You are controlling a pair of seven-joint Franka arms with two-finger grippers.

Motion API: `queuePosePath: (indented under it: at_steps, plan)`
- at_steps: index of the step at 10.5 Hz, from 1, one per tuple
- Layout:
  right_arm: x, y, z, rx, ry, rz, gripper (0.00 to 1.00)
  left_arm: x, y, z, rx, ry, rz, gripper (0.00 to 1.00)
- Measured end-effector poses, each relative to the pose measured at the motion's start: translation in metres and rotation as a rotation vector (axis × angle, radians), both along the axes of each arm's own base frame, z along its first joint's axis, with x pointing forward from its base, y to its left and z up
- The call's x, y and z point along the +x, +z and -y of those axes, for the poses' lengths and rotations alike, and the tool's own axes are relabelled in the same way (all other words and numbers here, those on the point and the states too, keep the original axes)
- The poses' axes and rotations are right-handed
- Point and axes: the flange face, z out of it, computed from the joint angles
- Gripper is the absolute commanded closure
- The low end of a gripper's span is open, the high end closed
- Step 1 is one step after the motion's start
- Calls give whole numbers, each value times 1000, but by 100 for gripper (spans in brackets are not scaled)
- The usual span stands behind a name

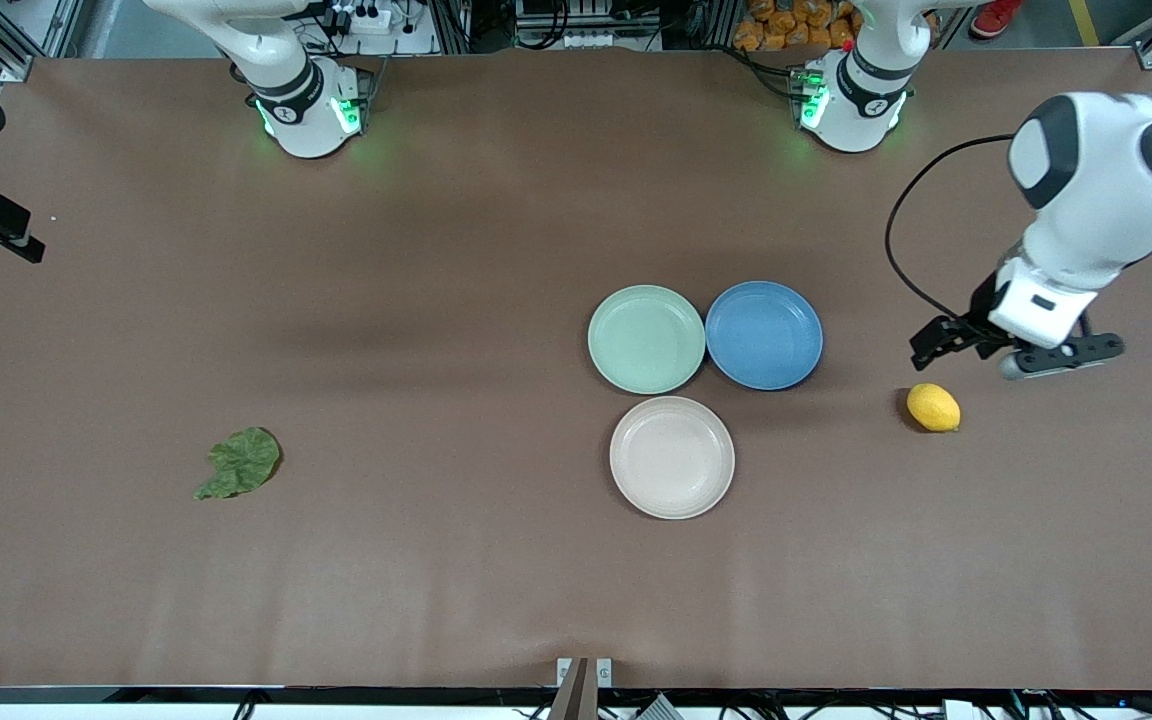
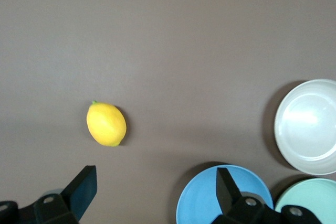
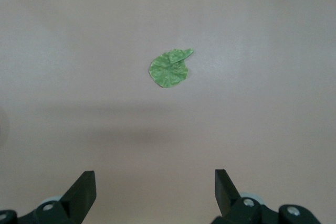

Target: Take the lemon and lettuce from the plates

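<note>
Lemon [image 1: 933, 407] and lettuce [image 1: 239, 462] lie on the bare table at opposite ends, off all three plates [image 1: 646, 338], so the picking looks finished. Left gripper [image 2: 152, 192] hangs released above the table beside the lemon. Right gripper [image 3: 155, 192] hangs released high above the lettuce.

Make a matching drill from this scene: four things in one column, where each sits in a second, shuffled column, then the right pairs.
Things:
1. lemon
2. lettuce
3. beige plate
4. left pincer

Places:
A. on the bare table toward the right arm's end
B. up in the air, open, holding nothing, toward the left arm's end
C. nearer the front camera than the mint plate and the blue plate
D. on the bare table toward the left arm's end, off every plate

Pairs: 1-D, 2-A, 3-C, 4-B
</note>
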Motion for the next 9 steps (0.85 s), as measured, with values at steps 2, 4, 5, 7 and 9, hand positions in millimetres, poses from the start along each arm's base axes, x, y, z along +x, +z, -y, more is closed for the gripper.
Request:
queuePosePath:
  at_steps: [2,4,5,7,9]
  plan:
    - [1,-9,-6,2,12,-14,0,9,55,-3,-2,2,-10,0]
    - [2,-10,-24,3,45,-17,0,8,98,-5,-1,0,-43,0]
    - [2,-11,-28,3,51,-19,0,5,113,-6,1,-3,-75,0]
    - [1,-11,-27,3,51,-22,0,-3,140,-6,4,-9,-115,0]
    - [-4,-13,-22,4,40,-30,0,-8,164,-4,5,-12,-95,0]
